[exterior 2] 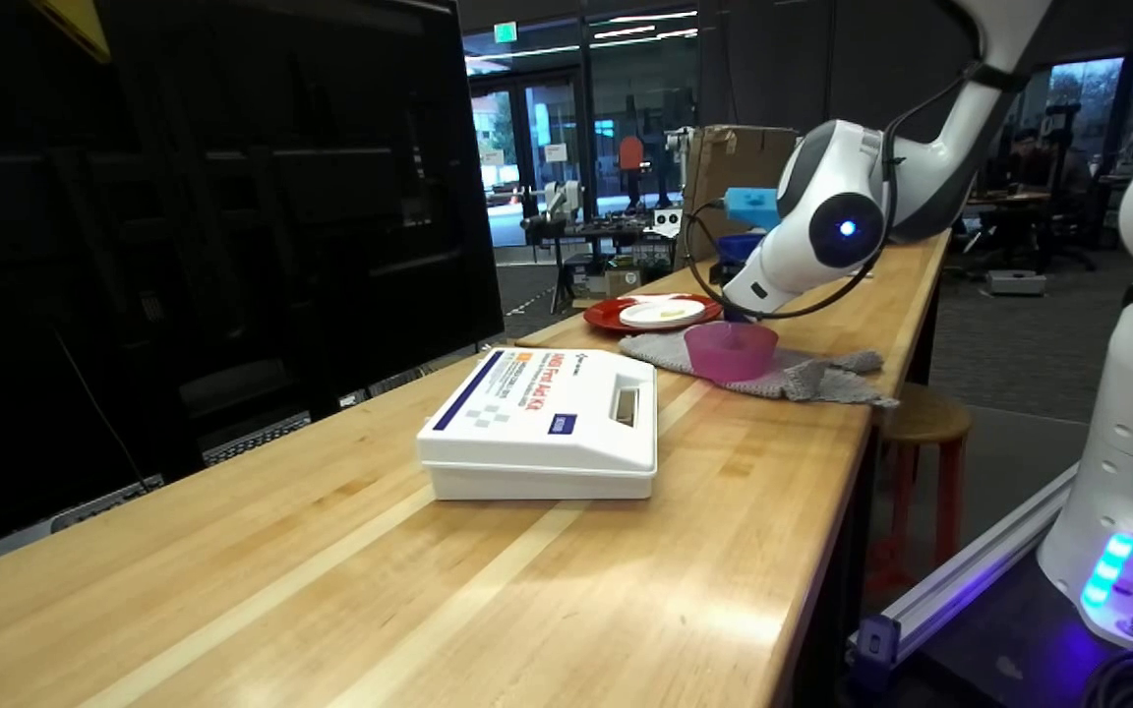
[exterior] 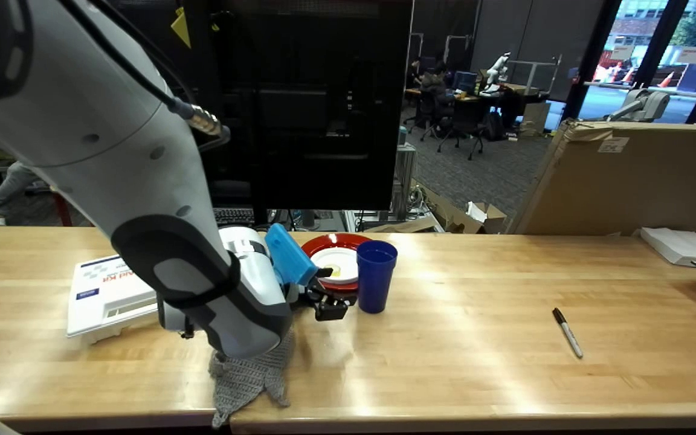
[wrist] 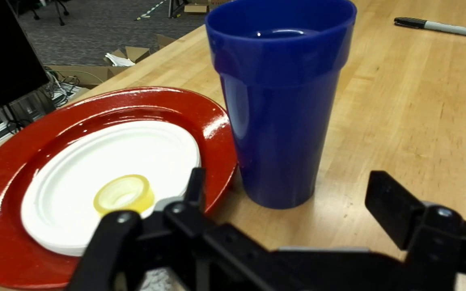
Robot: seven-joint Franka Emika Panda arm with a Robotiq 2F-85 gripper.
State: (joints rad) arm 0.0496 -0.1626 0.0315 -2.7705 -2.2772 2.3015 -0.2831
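Observation:
My gripper [wrist: 287,186] is open, its fingers spread wide with nothing between them. Straight ahead of it in the wrist view, an upright dark blue cup [wrist: 277,121] stands on the wooden table, apart from both fingers. To the cup's left lies a red plate [wrist: 164,101] bearing a white plate [wrist: 156,145], on which rests a yellowish tape roll [wrist: 126,194]. Part of the left finger overlaps the plates in this view. An exterior view also shows the blue cup [exterior: 376,278] just beyond the gripper [exterior: 337,289]; whether it touches the red plate, I cannot tell.
A pink bowl [exterior 2: 732,352] sits on a crumpled grey cloth [exterior 2: 832,379] beneath the arm. Nearby lies a white first aid kit [exterior 2: 547,423]. A black-capped marker [exterior: 567,332] is farther along the table. Behind stand a large black screen [exterior: 324,109] and a cardboard box [exterior: 632,181].

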